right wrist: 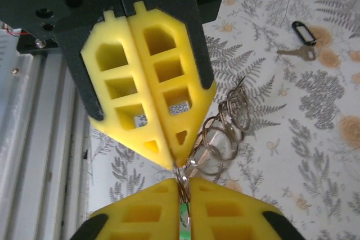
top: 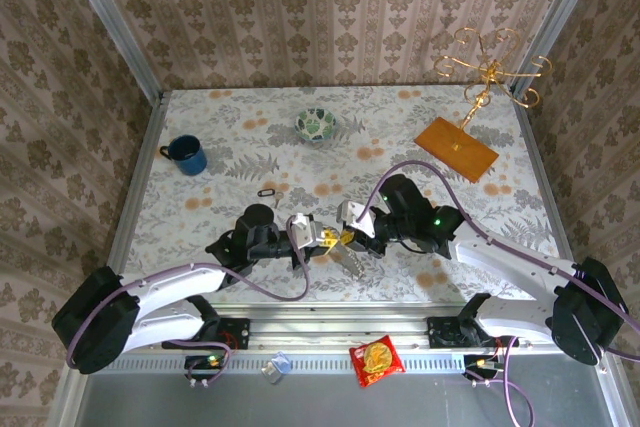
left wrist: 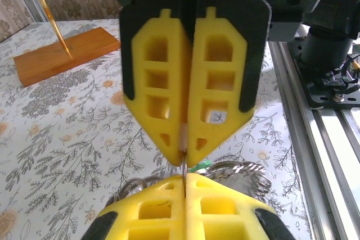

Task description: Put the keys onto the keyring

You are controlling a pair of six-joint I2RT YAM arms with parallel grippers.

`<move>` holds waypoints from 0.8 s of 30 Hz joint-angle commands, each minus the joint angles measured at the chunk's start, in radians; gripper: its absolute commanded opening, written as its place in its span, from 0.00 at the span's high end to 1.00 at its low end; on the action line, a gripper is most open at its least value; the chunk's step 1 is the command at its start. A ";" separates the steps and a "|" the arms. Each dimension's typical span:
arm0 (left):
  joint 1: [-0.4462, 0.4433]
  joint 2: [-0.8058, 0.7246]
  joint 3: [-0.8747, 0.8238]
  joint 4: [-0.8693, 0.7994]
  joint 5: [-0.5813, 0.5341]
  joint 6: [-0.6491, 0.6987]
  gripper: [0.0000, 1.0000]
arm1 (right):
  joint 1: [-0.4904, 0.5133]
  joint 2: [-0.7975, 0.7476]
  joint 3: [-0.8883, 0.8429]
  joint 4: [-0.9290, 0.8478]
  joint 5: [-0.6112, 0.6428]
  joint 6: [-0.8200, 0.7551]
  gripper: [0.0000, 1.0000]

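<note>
The left gripper [left wrist: 184,182] and right gripper [right wrist: 183,188] meet tip to tip over the desk [top: 250,127]. Both are pinched on the keyring [right wrist: 224,133], a silvery tangle whose gripped part is hidden. A black-tagged key [top: 268,192] lies apart at their 10 o'clock.

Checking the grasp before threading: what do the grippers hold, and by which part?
The left gripper and right gripper both pinch a bunch of silvery rings by one edge; which ring cannot be told.
</note>
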 commanded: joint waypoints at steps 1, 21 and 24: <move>-0.004 -0.002 -0.010 0.042 0.012 -0.018 1.00 | -0.003 0.004 0.007 0.011 -0.031 -0.004 0.97; -0.004 0.011 0.040 -0.056 0.021 0.024 0.88 | 0.061 0.068 0.151 -0.151 0.014 -0.140 1.00; -0.004 0.010 0.043 -0.056 0.030 0.028 0.94 | 0.064 0.070 0.150 -0.148 0.019 -0.135 1.00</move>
